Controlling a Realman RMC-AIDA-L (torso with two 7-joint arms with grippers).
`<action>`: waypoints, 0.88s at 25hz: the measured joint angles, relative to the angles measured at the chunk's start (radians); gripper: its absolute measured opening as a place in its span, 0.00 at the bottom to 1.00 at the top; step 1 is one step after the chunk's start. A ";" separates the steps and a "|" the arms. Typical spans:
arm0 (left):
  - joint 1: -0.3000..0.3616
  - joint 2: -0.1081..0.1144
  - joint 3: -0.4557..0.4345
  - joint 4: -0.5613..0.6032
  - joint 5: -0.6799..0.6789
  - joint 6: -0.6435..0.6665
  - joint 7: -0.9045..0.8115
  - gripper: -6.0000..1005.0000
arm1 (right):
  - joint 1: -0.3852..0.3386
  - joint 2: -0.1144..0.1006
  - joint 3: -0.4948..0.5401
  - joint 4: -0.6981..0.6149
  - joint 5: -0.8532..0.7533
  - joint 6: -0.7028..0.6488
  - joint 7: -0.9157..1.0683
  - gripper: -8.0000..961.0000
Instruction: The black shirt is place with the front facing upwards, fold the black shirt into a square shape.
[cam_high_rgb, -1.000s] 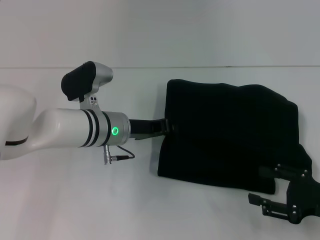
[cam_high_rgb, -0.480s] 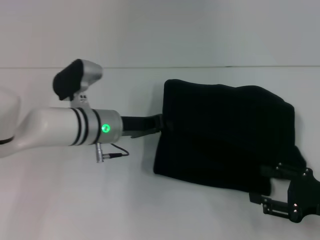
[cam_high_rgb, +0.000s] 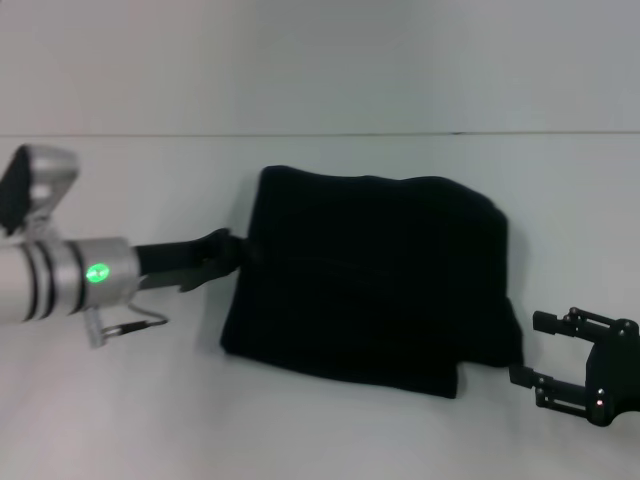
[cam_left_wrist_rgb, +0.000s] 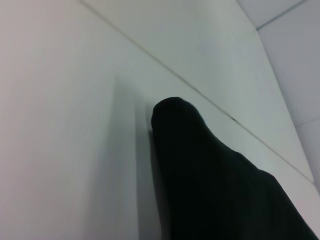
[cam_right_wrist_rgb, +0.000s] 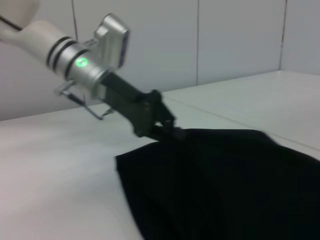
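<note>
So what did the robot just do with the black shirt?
The left hand, pinching the black shirt at its edge, dragged the whole folded shirt sideways toward the robot's left. The right hand, which was right against the shirt's corner, is now clear of it, fingers open. The shirt stayed folded on the white table.

left pincer (cam_high_rgb: 238, 252): tips buried in black shirt (cam_high_rgb: 370, 275) edge | right pincer (cam_high_rgb: 550, 350): body cut by frame edge | shirt lettering: hidden
</note>
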 joint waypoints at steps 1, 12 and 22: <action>0.019 0.006 -0.018 0.000 0.000 0.026 0.001 0.09 | 0.001 0.000 0.006 0.000 0.000 0.001 0.000 0.79; 0.080 -0.003 -0.071 0.002 -0.002 0.125 0.050 0.08 | 0.006 -0.002 0.024 -0.002 0.000 0.006 0.001 0.79; 0.132 -0.007 -0.176 0.035 -0.026 0.230 0.263 0.12 | 0.004 -0.001 0.034 -0.003 0.002 -0.006 0.002 0.79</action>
